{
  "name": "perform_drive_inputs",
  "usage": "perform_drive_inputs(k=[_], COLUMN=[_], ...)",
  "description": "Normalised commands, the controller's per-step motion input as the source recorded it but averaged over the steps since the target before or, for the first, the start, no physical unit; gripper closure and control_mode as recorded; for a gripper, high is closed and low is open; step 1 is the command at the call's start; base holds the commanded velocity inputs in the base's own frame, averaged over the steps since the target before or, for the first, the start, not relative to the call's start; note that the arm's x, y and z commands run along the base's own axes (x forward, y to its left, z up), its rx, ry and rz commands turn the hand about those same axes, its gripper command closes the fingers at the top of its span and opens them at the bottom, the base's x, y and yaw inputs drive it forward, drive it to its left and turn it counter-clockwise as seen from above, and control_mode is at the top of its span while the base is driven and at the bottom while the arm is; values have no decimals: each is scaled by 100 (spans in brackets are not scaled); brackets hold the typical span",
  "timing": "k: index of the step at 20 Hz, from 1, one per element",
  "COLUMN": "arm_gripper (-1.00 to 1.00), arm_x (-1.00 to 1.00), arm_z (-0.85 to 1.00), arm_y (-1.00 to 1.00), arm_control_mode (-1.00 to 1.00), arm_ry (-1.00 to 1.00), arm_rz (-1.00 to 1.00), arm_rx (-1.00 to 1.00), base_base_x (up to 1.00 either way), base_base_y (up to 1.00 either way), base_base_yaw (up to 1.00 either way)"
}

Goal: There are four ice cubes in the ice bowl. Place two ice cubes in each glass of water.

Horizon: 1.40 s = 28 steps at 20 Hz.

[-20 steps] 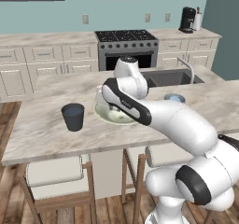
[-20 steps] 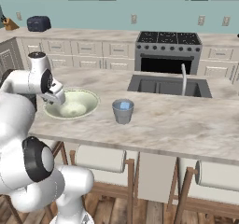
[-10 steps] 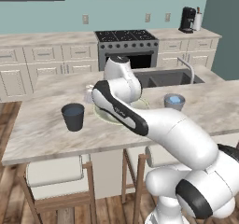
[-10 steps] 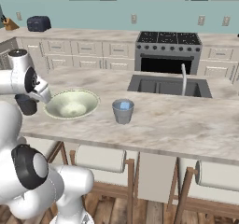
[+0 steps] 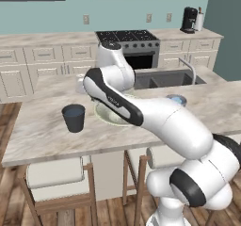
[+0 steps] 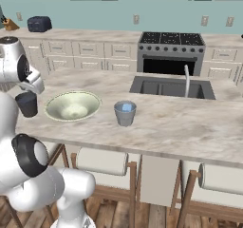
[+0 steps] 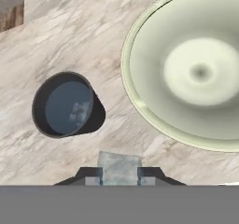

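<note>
**Flat, even light all round**

My views are evenly bright, rendered, with no glare. No cast shadow shows under the ice bowl [image 7: 140, 101] or beside the dark tumbler [image 7: 65, 104] on my surface [image 7: 70, 41]. Base views look slightly soft; edges stay undistorted.

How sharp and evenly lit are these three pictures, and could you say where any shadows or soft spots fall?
Hand view: the ice cube between the fingertips looks soft-edged; the dark glass and bowl are crisp, with a faint sheen on the water. Left base view: flat, even light, no visible shadow beside the dark glass. Right base view: equally even, no glare.
</note>
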Motion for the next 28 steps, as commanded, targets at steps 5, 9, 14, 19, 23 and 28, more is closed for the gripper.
perform_drive_inputs(k=[5, 9, 14, 19, 23, 28], arm_gripper=[100, 100, 100, 100, 100, 100], arm_x=[22, 35, 44, 22, 0, 0], arm_z=[-16, -23, -15, -5, 0, -23], arm_y=[69, 7, 0, 20, 25, 3], arm_control_mode=[-100, -100, -100, -100, -100, -100], arm_ry=[0, 0, 0, 0, 0, 0], arm_rz=[0, 0, 0, 0, 0, 0], arm_rx=[0, -1, 0, 0, 0, 0], base_base_x=[0, 0, 0, 0, 0, 0], base_base_y=[0, 0, 0, 0, 0, 0], base_base_yaw=[0, 0, 0, 0, 0, 0])
